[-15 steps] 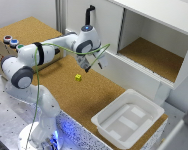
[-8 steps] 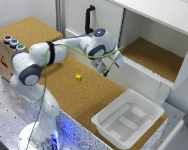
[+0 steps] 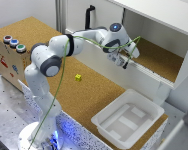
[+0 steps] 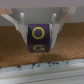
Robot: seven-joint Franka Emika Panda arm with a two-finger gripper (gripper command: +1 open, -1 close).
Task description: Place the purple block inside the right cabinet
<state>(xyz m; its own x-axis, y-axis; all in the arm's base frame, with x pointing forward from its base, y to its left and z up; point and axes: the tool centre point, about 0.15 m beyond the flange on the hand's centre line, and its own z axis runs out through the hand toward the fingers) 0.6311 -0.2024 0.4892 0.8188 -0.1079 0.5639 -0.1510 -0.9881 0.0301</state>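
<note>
The purple block [image 4: 38, 38], marked with yellow letters, is clamped between my two fingers [image 4: 21, 24] in the wrist view. My gripper [image 3: 123, 60] is shut on it. In the exterior view it hangs at the front lip of the right cabinet [image 3: 161, 61], a white compartment with a cork-brown floor. The block itself is too small to make out in that view. Below the block, the wrist view shows cork floor and a white ledge [image 4: 42, 75].
A small yellow block [image 3: 78, 77] lies on the cork table. A shallow white tub [image 3: 126, 120] stands toward the exterior view's right. A box with coloured buttons [image 3: 12, 48] is at the left. A black handle [image 3: 88, 17] stands behind the arm.
The arm has swung toward the exterior view's right, carrying the gripper from above the table near the yellow block to the cabinet's open front.
</note>
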